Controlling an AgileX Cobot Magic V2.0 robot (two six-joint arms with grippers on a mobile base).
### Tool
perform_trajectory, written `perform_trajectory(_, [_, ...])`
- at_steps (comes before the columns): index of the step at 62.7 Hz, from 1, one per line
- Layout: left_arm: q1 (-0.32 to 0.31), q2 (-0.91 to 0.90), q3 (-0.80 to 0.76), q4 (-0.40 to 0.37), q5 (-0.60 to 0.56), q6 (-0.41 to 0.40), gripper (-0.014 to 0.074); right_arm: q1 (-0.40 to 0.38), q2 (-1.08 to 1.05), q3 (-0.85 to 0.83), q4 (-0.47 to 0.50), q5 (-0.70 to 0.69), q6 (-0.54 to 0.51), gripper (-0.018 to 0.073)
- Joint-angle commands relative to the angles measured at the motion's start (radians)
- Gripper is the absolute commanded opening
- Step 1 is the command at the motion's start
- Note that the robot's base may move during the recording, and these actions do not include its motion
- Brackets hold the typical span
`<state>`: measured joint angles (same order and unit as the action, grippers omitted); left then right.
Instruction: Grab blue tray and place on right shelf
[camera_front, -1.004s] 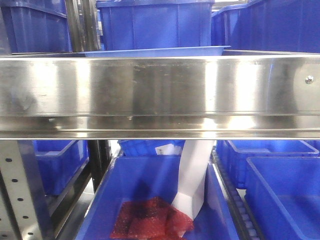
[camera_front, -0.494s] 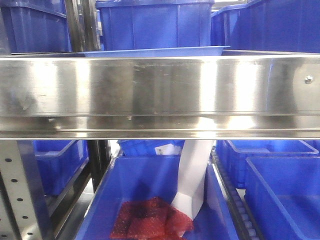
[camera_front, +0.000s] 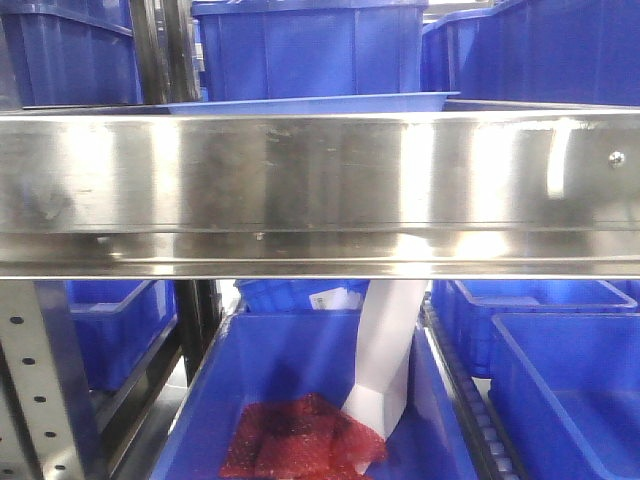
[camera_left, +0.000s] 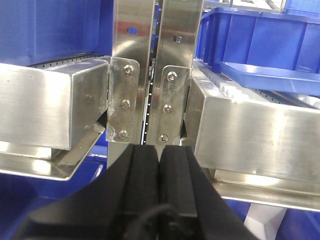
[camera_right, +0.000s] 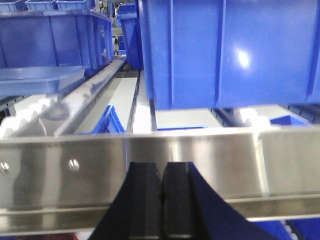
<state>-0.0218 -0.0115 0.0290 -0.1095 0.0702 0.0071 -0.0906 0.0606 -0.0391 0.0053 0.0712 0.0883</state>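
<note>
Pressing their black pads flat together with nothing between them, the left gripper (camera_left: 160, 165) and the right gripper (camera_right: 161, 200) both sit empty at 6 o'clock in their wrist views, the left one facing the steel uprights between the two shelves, the right one the brushed-steel front rail of the right shelf (camera_front: 320, 185). Outward from the left one, the blue tray (camera_left: 270, 76) lies at 2 o'clock on the shelf's white rollers; the right wrist sees it at 9 o'clock – already on the rack, just behind the rail. It looks light, stiff and glossy, so probably slippery; the flared rim along a long side is the likeliest hold. Its inside is hidden. Behind stand deep storage bins (camera_front: 310, 50), contents unseen – a lower bin (camera_front: 300, 380) at 6 o'clock holds red mesh (camera_front: 300, 440) and a white sheet (camera_front: 385, 350).
</note>
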Motion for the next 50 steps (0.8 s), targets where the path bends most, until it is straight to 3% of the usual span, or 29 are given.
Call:
perform_trajectory(1, [-0.001,-0.015,0.028,-0.005,-0.091,0.003,-0.0048,-0.008,-0.011,0.036,0.009,-0.2,-0.015,0.0056])
perform_trajectory(9, [-0.001,-0.015,0.028,-0.005,-0.091,0.003,-0.0048,-0.008,-0.097,0.044,-0.005,-0.141,-0.015,0.0056])
perform_trajectory(50, [-0.001,-0.014,0.028,-0.005,-0.091,0.003,-0.0048,-0.007,-0.09,0.044,-0.005,-0.131,-0.015,0.0056])
